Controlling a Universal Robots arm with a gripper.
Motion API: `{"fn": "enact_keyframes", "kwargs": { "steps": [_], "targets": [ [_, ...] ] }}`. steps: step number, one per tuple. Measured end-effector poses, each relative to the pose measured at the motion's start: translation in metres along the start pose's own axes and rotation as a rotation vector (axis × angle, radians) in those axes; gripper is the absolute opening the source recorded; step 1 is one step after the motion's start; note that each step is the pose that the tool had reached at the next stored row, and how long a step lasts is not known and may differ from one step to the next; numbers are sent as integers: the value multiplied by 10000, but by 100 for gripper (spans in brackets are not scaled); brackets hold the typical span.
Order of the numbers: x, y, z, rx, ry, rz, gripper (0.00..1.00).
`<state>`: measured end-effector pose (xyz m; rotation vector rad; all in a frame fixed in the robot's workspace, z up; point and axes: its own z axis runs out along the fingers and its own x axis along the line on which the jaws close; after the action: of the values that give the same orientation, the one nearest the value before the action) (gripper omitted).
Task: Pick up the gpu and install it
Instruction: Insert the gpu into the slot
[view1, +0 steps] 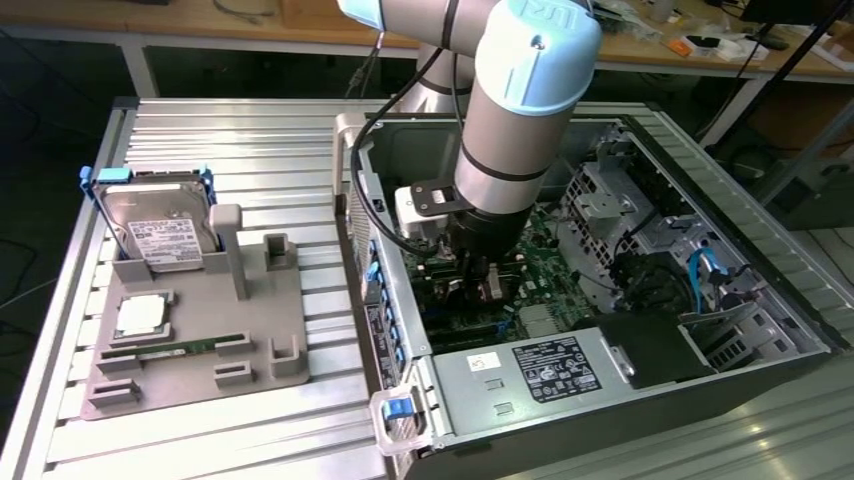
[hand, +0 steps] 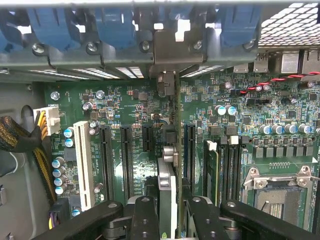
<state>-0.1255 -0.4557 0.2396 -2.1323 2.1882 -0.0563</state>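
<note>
The gripper was clamped on the gpu, holding it edge-on inside the open computer case, directly above the motherboard. In the wrist view the card's long axis ran from 6 o'clock at the gripper toward 12 o'clock, where its metal bracket end pointed at the rear case wall. The card stood among the black expansion slots; whether its contact edge had entered a slot could not be judged from this angle.

Risk: a slight lateral offset or tilt could land the card edge on the slot wall or neighbouring capacitors, bending contacts. The bracket could also catch on the rear panel frame, blocking seating.
</note>
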Motion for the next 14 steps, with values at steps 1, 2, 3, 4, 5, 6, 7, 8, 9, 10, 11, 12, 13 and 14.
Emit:
{"fn": "enact_keyframes", "kwargs": {
  "steps": [1, 2, 3, 4, 5, 6, 7, 8, 9, 10, 11, 12, 13, 14],
  "targets": [
    [0, 0, 0, 0, 0, 0, 27],
    [0, 0, 0, 0, 0, 0, 27],
    [0, 0, 0, 0, 0, 0, 27],
    [0, 0, 0, 0, -1, 0, 27],
    [0, 0, 0, 0, 0, 0, 27],
    [0, 0, 0, 0, 0, 0, 27],
    [0, 0, 0, 0, 0, 1, 27],
    [0, 0, 0, 0, 0, 0, 27],
    [0, 0, 0, 0, 0, 0, 27],
    [0, 0, 0, 0, -1, 0, 27],
    [0, 0, 0, 0, 0, 0, 27],
    [0, 0, 0, 0, 0, 0, 27],
    [0, 0, 0, 0, -1, 0, 27],
    [0, -1, 0, 10, 4, 1, 27]
  ]
}}
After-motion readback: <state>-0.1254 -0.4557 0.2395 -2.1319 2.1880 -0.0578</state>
